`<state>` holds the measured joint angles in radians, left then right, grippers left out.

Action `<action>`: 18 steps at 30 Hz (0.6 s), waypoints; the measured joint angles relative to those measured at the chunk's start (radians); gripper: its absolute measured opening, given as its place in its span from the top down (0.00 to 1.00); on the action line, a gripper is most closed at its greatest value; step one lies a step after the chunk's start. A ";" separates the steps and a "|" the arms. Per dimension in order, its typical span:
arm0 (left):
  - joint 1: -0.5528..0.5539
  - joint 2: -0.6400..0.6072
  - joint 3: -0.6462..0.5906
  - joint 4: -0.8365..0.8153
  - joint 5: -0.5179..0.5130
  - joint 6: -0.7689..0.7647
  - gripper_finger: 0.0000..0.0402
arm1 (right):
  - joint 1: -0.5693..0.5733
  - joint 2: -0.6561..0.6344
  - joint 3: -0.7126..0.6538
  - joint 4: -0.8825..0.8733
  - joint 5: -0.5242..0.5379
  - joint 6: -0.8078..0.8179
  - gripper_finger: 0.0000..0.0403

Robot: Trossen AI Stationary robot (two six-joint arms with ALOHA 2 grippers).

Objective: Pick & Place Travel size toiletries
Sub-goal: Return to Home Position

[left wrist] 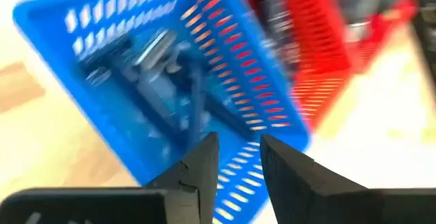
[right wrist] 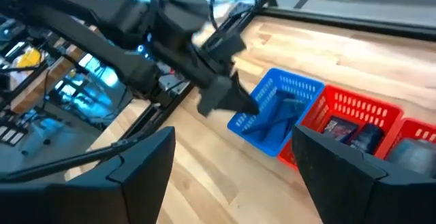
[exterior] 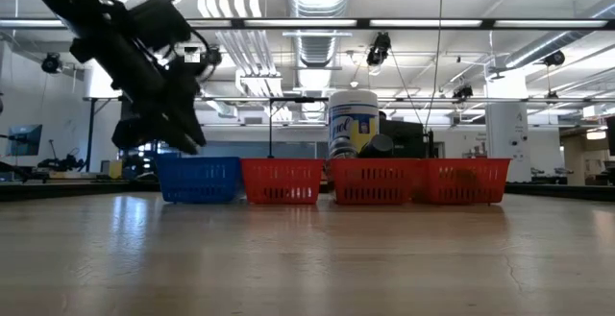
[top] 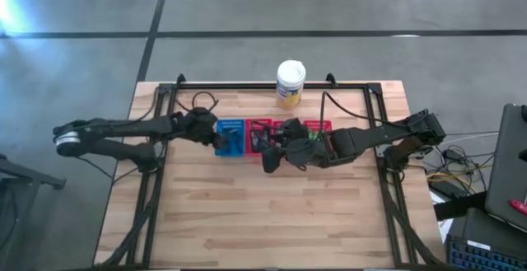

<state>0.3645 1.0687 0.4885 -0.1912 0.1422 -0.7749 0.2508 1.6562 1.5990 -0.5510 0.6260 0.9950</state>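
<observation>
A blue basket (top: 231, 137) and three red baskets (exterior: 282, 182) (exterior: 375, 182) (exterior: 466, 182) stand in a row on the table. Dark blue tubes (left wrist: 157, 81) lie inside the blue basket, and dark toiletries (right wrist: 354, 134) lie in the red basket beside it. My left gripper (left wrist: 238, 159) hovers at the blue basket's left rim, slanting down. Its fingers are a little apart with nothing between them. My right gripper (right wrist: 231, 163) hangs high above the red baskets, wide open and empty, looking toward the left arm (right wrist: 170, 26).
A yellow canister with a white lid (top: 291, 82) stands behind the baskets near the table's far edge. A black frame (top: 247, 84) runs round the table's far and side edges. Bare wood (top: 272, 213) lies in front of the baskets.
</observation>
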 joint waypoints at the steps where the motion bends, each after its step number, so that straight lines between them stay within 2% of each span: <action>1: 0.000 -0.031 0.001 -0.007 0.007 0.021 0.72 | 0.000 0.000 0.000 0.000 -0.012 -0.003 0.27; 6: -0.010 -0.224 0.039 -0.005 0.109 0.112 0.72 | 0.004 -0.001 0.000 0.005 -0.090 -0.072 0.24; 12: -0.015 -0.417 0.066 0.007 0.149 0.147 0.72 | -0.008 0.001 -0.008 0.051 -0.290 -0.169 0.26; 16: -0.016 -0.482 0.052 0.000 0.183 0.161 0.72 | -0.042 0.010 -0.115 0.318 -0.417 -0.235 0.32; 18: -0.016 -0.502 0.041 -0.006 0.183 0.162 0.72 | -0.060 0.011 -0.199 0.486 -0.445 -0.239 0.35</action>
<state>0.3489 0.5667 0.5291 -0.1976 0.3252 -0.6132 0.1908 1.6672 1.4002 -0.0651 0.1815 0.7555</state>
